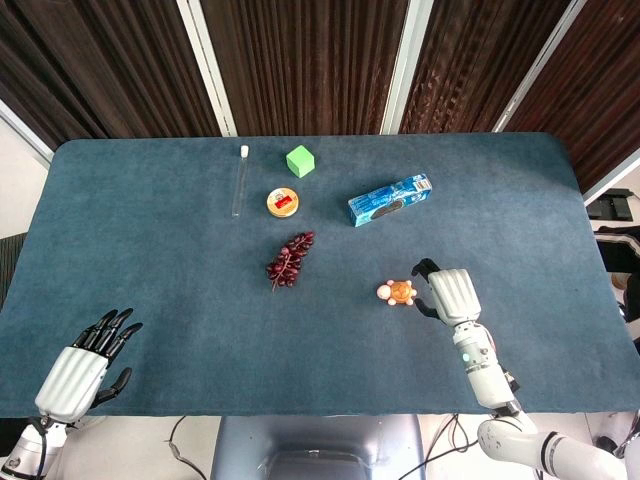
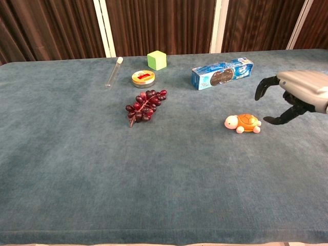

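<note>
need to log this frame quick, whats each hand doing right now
Left hand: open, holds nothing, at the near table edge.
Right hand: open, holds nothing, just beside the toy turtle.

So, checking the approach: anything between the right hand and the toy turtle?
Nothing: bare blue cloth between the right hand and toy turtle, clearest in the chest view.

Right hand (image 1: 450,295) just beside toy turtle (image 1: 398,292), perhaps touching.

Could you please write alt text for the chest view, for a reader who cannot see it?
The robot's right hand, fingers apart and holding nothing, hovers just right of a small toy turtle on a blue-green table. Further back lie a bunch of dark grapes, a round tin, a glass tube, a green cube and a blue box.
</note>
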Robot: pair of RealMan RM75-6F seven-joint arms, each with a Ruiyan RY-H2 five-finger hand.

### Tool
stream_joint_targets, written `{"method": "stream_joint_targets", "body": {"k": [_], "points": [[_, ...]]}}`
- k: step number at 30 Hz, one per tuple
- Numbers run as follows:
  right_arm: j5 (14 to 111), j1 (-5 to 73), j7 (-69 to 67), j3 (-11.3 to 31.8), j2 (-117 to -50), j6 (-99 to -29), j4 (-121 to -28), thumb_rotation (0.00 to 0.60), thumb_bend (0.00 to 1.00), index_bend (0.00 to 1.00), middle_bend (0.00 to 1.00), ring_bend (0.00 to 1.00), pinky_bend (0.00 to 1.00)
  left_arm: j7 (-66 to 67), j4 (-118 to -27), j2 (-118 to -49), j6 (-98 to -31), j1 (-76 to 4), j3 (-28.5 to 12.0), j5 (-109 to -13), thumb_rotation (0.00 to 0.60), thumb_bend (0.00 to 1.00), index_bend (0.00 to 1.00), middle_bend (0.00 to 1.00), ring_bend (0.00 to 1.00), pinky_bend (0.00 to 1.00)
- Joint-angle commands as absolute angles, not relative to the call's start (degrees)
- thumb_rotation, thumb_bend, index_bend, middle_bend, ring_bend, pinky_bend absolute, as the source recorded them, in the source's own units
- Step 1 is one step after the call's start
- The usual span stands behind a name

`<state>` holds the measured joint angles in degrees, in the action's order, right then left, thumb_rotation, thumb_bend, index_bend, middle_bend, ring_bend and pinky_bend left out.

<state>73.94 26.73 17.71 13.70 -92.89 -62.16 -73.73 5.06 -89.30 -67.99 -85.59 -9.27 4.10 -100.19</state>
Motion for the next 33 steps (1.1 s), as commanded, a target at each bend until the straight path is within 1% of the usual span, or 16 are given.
{"method": "stream_joint_targets", "body": {"k": [1, 11, 16, 19, 20, 22, 25, 26, 27, 29, 33], "points": [[72.69, 27.49, 17.7, 13.53, -93.83, -60.94, -72.48, 0.6, 0.36, 0.5, 0.42, 1.0, 0.97, 5.01, -89.27, -67.98, -85.61, -9.28, 4.12, -100.27, 0.6, 0.41, 0.15, 0.04, 0.04, 0.25], [72.04, 29.28, 15.49, 12.29, -96.48, -59.34, -68.33, 0.6, 0.35, 0.5, 0.42, 1.0, 0.97, 4.87, -89.22, -67.94, -85.57, -9.28, 4.24, -100.42, 0.6, 0.41, 0.15, 0.04, 0.04, 0.25], [73.28, 30.34, 13.55, 11.85, -98.63, -59.72, -64.72, 0.6, 0.35, 0.55, 0.44, 1.0, 0.97, 4.81, -89.17, -67.93, -85.49, -9.35, 4.28, -100.53, 0.6, 0.41, 0.15, 0.04, 0.04, 0.25], [74.62, 30.85, 11.8, 11.31, -100.07, -60.37, -61.96, 0.6, 0.36, 0.61, 0.48, 1.0, 0.99, 4.77, -89.17, -67.89, -85.49, -9.36, 4.29, -100.58, 0.6, 0.41, 0.15, 0.04, 0.04, 0.25], [75.15, 30.97, 11.11, 11.1, -100.62, -60.74, -60.84, 0.6, 0.39, 0.63, 0.5, 1.0, 0.99, 4.68, -89.14, -67.84, -85.53, -9.35, 4.3, -100.58, 0.6, 0.41, 0.15, 0.04, 0.04, 0.25], [75.8, 31.1, 10.31, 10.74, -101.24, -61.14, -59.33, 0.6, 0.52, 0.67, 0.53, 1.0, 1.0, 4.57, -89.12, -67.83, -85.63, -9.31, 4.33, -100.64, 0.6, 0.41, 0.15, 0.04, 0.04, 0.25], [76.78, 31.2, 9.34, 10.29, -101.94, -62.1, -57.39, 0.6, 0.83, 0.75, 0.59, 1.0, 1.0, 4.47, -89.04, -67.84, -85.92, -9.18, 4.41, -100.81, 0.6, 0.41, 0.15, 0.04, 0.04, 0.25], [77.04, 31.2, 9.05, 10.2, -102.07, -62.41, -56.98, 0.6, 0.92, 0.79, 0.62, 1.0, 1.0, 4.44, -89.04, -67.83, -85.94, -9.18, 4.4, -100.82, 0.6, 0.41, 0.15, 0.04, 0.04, 0.25], [77.29, 31.19, 8.84, 10.08, -102.17, -62.69, -56.62, 0.6, 0.98, 0.82, 0.64, 1.0, 1.0, 4.42, -89.04, -67.83, -85.93, -9.18, 4.42, -100.84, 0.6, 0.41, 0.15, 0.04, 0.04, 0.25], [77.6, 31.13, 8.59, 9.84, -102.27, -63.05, -56.09, 0.6, 1.0, 0.84, 0.67, 1.0, 1.0, 4.4, -89.01, -67.83, -85.9, -9.18, 4.45, -100.86, 0.6, 0.41, 0.15, 0.04, 0.04, 0.25], [78.0, 31.03, 8.42, 9.52, -102.19, -63.54, -55.96, 0.6, 1.0, 0.85, 0.71, 1.0, 1.0, 4.46, -89.02, -67.85, -85.81, -9.22, 4.45, -100.87, 0.6, 0.41, 0.15, 0.04, 0.04, 0.25]]}}
